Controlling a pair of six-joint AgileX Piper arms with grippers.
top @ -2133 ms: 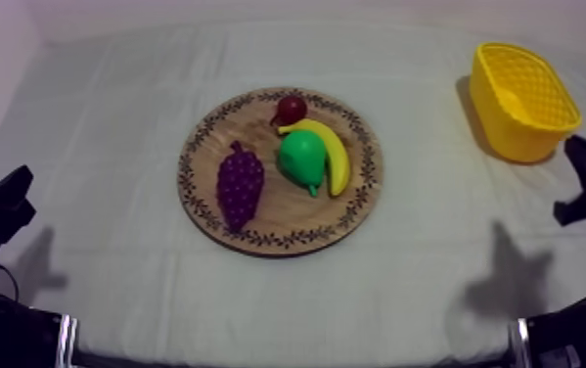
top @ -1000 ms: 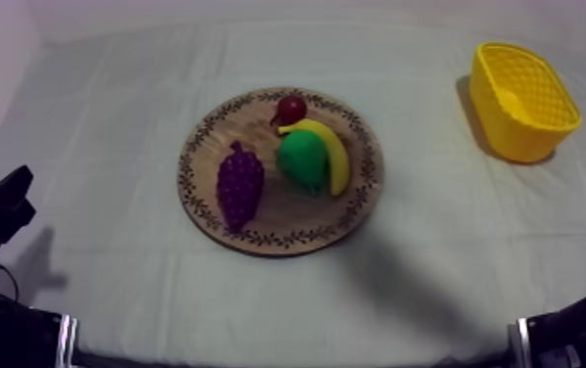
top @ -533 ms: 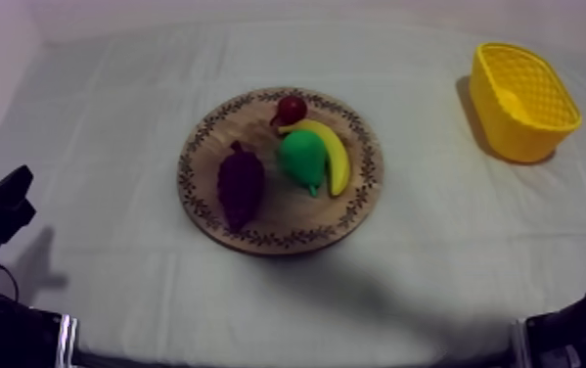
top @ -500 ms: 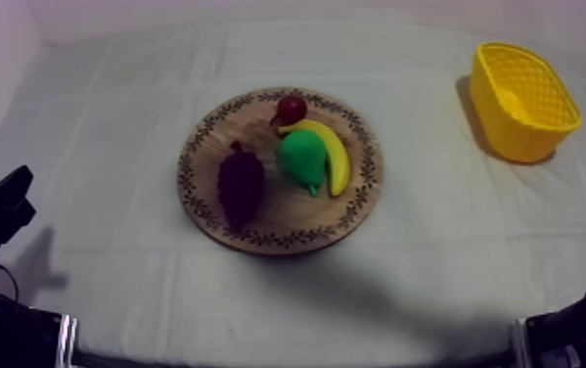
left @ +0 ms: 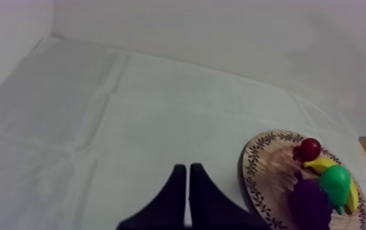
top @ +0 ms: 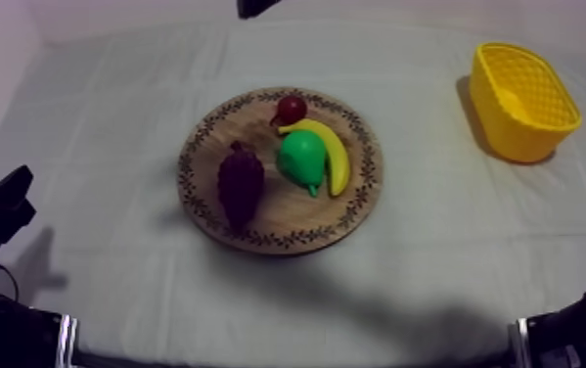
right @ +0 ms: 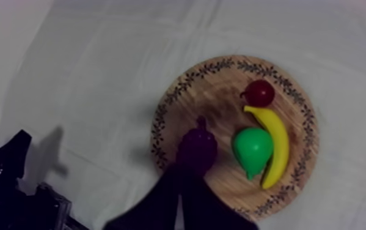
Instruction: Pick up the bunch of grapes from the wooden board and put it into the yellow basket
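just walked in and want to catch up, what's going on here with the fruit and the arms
The right gripper hangs above the round wooden board, fingers together, in line with the bunch of grapes. The grapes lie on the board, not yet picked up, beside the pear, the banana and the small red fruit. The left gripper sits shut at its own side. The yellow basket stands off to the right, with no grapes in it.

No text, label, brand or number is readable anywhere.
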